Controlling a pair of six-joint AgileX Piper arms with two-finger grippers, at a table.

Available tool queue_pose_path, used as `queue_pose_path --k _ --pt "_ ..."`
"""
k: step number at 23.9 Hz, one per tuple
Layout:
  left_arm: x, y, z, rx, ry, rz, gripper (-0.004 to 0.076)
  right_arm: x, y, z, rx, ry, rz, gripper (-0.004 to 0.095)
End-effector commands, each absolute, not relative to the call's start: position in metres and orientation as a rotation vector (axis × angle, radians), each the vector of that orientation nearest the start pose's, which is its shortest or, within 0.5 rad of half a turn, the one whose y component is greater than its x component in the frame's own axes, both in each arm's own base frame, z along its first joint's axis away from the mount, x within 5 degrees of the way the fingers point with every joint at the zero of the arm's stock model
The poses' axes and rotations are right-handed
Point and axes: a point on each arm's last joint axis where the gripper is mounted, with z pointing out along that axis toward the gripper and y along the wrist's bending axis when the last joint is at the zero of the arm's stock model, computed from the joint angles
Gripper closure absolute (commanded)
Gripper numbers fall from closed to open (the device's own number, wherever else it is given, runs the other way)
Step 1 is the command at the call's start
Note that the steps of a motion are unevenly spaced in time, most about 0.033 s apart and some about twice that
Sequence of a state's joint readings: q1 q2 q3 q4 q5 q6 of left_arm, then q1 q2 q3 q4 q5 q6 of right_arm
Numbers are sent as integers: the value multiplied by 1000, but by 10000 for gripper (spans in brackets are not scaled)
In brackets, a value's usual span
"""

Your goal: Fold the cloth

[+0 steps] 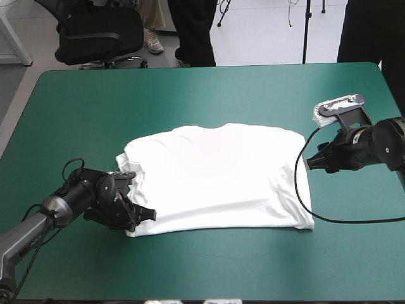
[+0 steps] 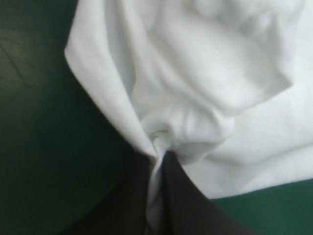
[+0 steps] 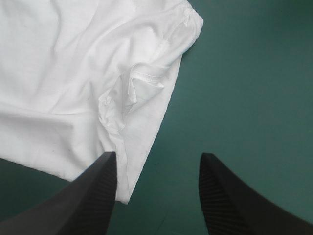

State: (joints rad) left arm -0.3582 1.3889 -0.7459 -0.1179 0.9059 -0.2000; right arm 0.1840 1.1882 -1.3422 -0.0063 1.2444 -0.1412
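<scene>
The white T-shirt (image 1: 218,175) lies spread and partly folded in the middle of the teal-green table. My left gripper (image 1: 147,215) is at the shirt's near left corner, shut on the T-shirt. In the left wrist view the cloth (image 2: 205,93) bunches into a pinch between the two black fingers (image 2: 190,205). My right gripper (image 1: 309,163) hovers just off the shirt's right edge, open and holding nothing. The right wrist view shows its fingertips (image 3: 108,164) apart above the shirt's folded sleeve edge (image 3: 142,78), with one finger over the cloth and the other over bare table.
Bare teal-green cover (image 1: 209,272) surrounds the shirt on all sides. A black office chair (image 1: 95,31) stands beyond the table's far left edge.
</scene>
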Motion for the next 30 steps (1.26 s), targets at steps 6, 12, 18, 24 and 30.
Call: queue_pose_path --k 6,12,18,24,30 --pt "208 -84 207 211 3010 -139 741 171 31 385 -343 2555 16 426" --pt "208 -84 207 240 3011 -136 741 172 37 327 -355 2629 111 426" --pt "208 -84 207 240 3011 -136 741 182 41 272 -358 2714 132 386" --pt "209 -84 207 240 3009 -137 741 205 48 242 -388 2819 174 342" --pt "208 -84 207 240 3010 -137 741 220 51 219 -395 2898 167 343"
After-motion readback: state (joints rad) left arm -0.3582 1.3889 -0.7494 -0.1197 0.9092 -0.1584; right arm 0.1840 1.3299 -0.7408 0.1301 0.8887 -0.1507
